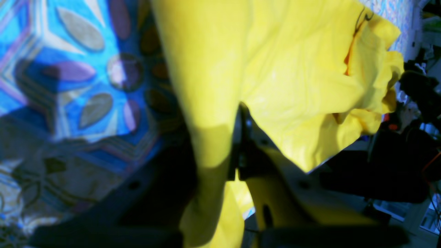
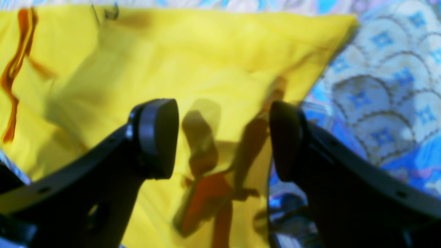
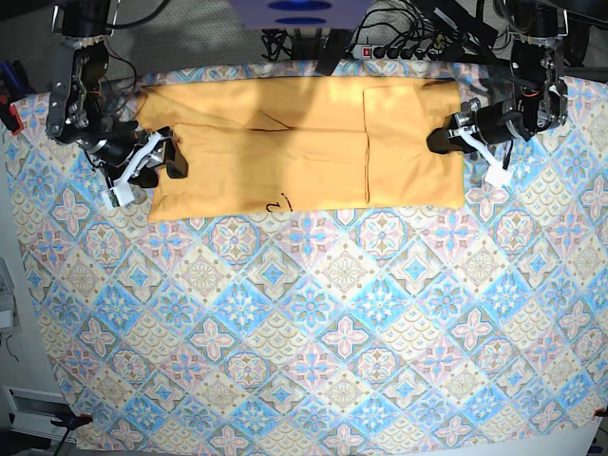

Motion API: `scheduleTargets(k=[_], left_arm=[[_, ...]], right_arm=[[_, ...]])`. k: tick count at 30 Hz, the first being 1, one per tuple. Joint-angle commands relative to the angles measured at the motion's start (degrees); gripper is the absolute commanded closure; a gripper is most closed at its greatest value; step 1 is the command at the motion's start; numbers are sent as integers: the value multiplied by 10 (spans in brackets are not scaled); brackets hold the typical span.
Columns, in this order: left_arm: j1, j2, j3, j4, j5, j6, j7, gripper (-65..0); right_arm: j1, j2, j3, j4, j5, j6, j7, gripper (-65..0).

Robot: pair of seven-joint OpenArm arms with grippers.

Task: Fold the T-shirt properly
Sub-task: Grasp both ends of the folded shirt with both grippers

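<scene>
The yellow-orange T-shirt [image 3: 304, 142] lies as a long folded band across the back of the table, with a bit of black script [image 3: 275, 202] at its front edge. My left gripper [image 3: 443, 141] is at the shirt's right end. In the left wrist view its jaws [image 1: 213, 144] pinch a strip of the yellow cloth [image 1: 275, 69]. My right gripper [image 3: 169, 160] is at the shirt's left end. In the right wrist view it [image 2: 224, 137] is open, hovering just over the shirt [image 2: 189, 51] near its edge, holding nothing.
The blue-and-pink patterned tablecloth [image 3: 304, 332] covers the whole table in front of the shirt. Cables and a power strip [image 3: 399, 43] lie behind the back edge. Dark equipment [image 1: 420, 89] shows beyond the table in the left wrist view.
</scene>
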Motion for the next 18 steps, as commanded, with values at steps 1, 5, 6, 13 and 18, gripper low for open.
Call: scheduleTargets(k=[1,5,6,13,18], left_arm=[[-4,-7,-1,9,-9,-6,-5,0],[-4,-7,-1,9,-9,-6,-5,0],[-4,-7,-1,9,-9,-6,-5,0],[-4,-6,-1,9,-9,-6,-5,0],[-4,-6,-1,8,-9,-6,-5,0]], right_arm=[[-3,9,3,-11,2,6,-3,-396],[11,9,3,-52,2,6,-3,-396],[12,9,2,-58,2,6,-3,-396],[13,6,2,-63,2,6,-24,-396],[13,-8,2,-57,2,6,-40,-368]])
